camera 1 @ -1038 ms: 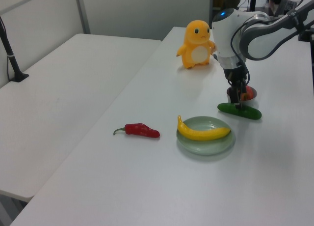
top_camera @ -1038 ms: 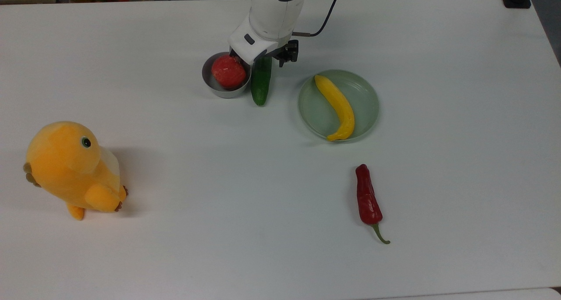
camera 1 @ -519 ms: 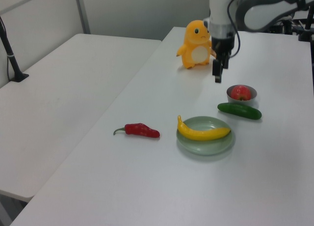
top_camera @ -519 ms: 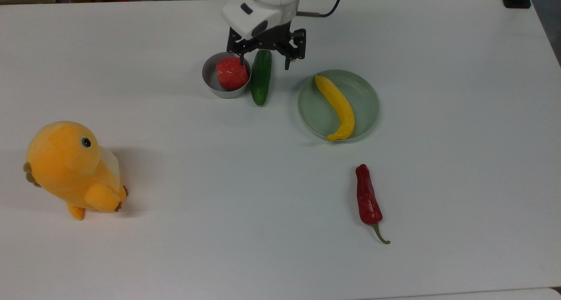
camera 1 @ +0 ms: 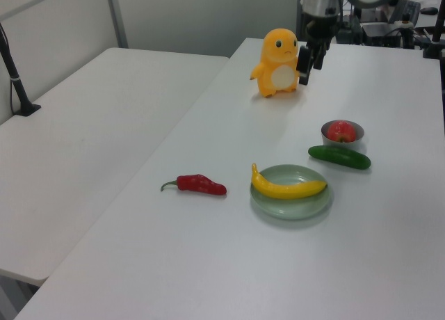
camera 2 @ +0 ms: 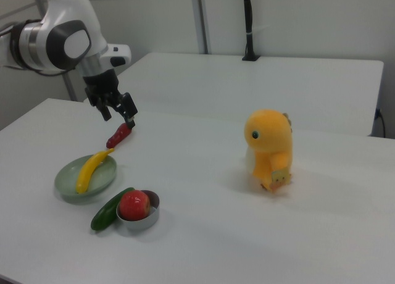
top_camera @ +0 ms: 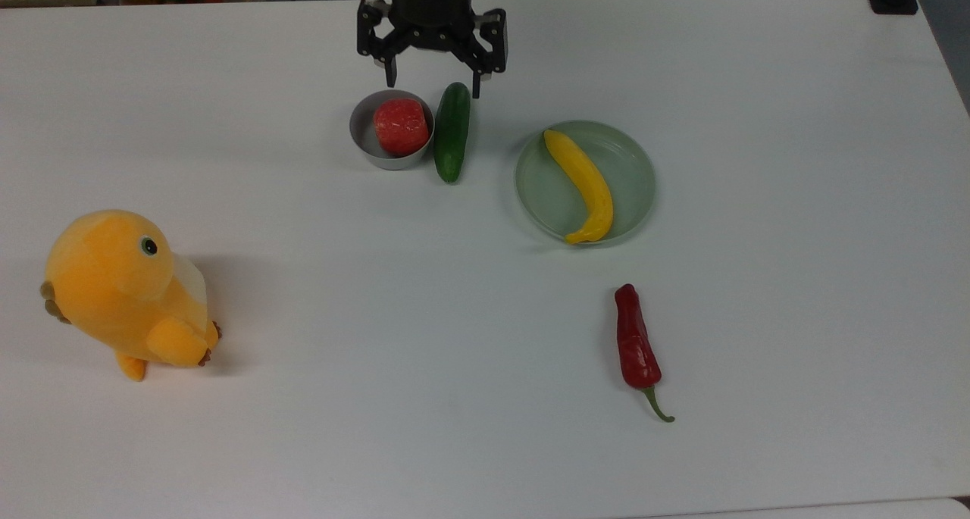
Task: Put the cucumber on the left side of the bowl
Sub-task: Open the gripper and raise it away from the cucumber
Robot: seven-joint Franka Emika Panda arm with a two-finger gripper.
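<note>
The dark green cucumber [top_camera: 452,131] lies flat on the white table, close against the top view's right side of the small grey metal bowl [top_camera: 358,142]. A red fruit [top_camera: 400,126] sits in the bowl. In the right view the cucumber [camera 2: 110,210] lies on the right view's left of the bowl [camera 2: 143,221]. In the left view the cucumber [camera 1: 339,157] lies in front of the bowl [camera 1: 327,135]. My gripper [top_camera: 433,80] hangs open and empty, raised above the table behind both, and it also shows in the left view [camera 1: 310,58] and the right view [camera 2: 118,115].
A pale green dish [top_camera: 633,182] holding a curved yellow fruit [top_camera: 585,186] stands at the top view's right of the cucumber. A red chilli [top_camera: 635,347] lies nearer the front. An orange plush toy [top_camera: 125,292] stands at the top view's far left.
The gripper has lifted off the cucumber, risen, and drawn back toward the top view's upper edge with its fingers open. The cucumber stays beside the bowl.
</note>
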